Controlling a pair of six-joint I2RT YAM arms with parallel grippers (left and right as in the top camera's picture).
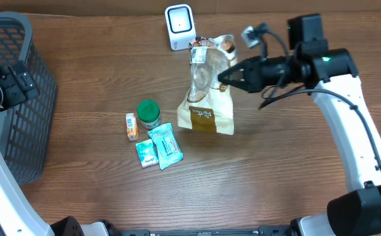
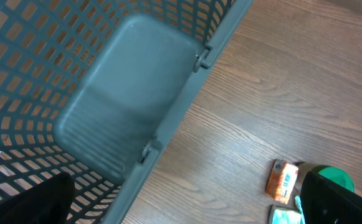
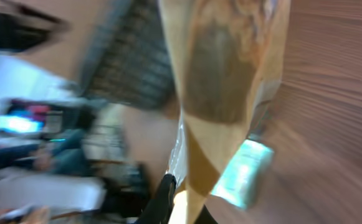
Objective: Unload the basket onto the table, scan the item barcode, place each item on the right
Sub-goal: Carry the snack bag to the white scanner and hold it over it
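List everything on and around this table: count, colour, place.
scanner: one, white, back of table, middle
bag: one, tan and clear, centre, in front of the scanner
jar: one, green lid, left of the bag
small box: one, orange, left of the jar
packets: two, teal, in front of the jar
basket: one, grey mesh, left edge
table: one, brown wood
left gripper: one, black, open, above the basket
right gripper: one, black, shut on the bag's upper part
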